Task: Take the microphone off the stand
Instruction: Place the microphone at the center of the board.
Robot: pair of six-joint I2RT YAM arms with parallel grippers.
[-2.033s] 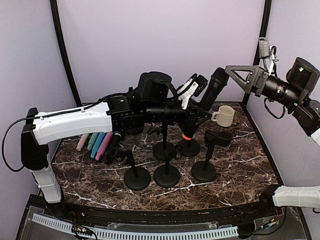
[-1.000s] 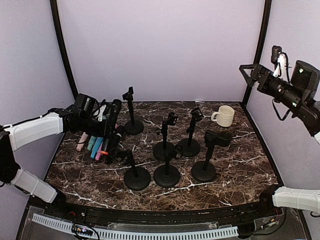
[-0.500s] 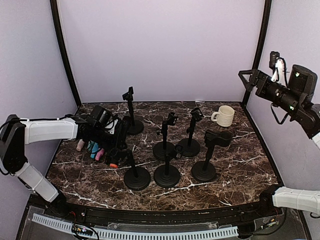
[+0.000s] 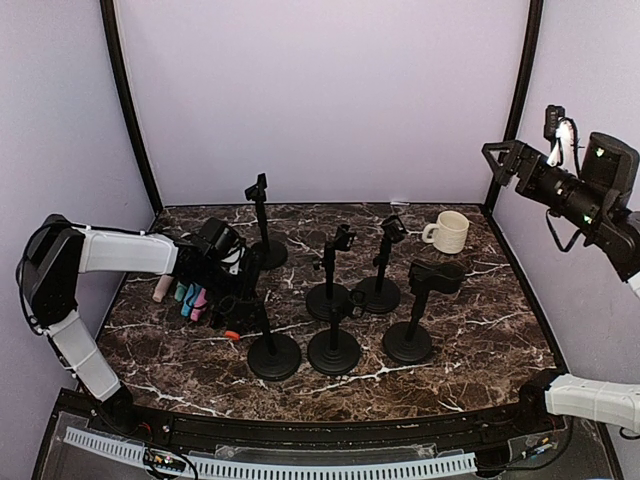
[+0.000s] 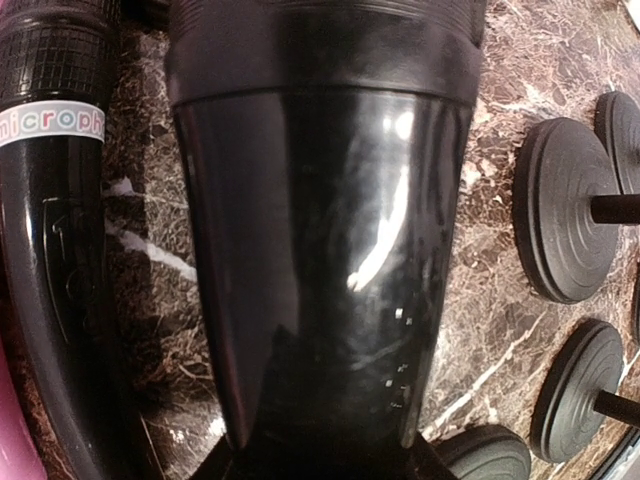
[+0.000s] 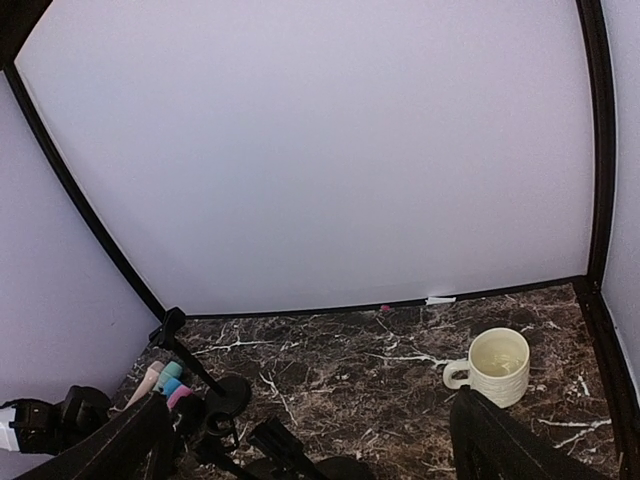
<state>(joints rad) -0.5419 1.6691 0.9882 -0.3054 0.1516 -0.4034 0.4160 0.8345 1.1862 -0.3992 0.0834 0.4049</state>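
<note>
Cream mug [image 6: 505,392] sits at the back right of the marble table [image 4: 480,320], handle turned left. Through my right wrist view its inside looks pale and yellowish, and I cannot tell whether anything is in it. My left gripper [image 4: 238,295] is down low at the table's left side, fingers pinching the black microphone [image 5: 320,250], which fills the left wrist view. It is off every stand, tilted, its orange-ringed end close to the marble near the front-left stand [image 4: 273,350]. Beside it lie a second black microphone [image 5: 50,230] and a row of pink and teal ones [image 4: 185,295]. My right gripper [image 4: 503,160] hangs high on the right, fingers [image 6: 140,440] spread wide.
</note>
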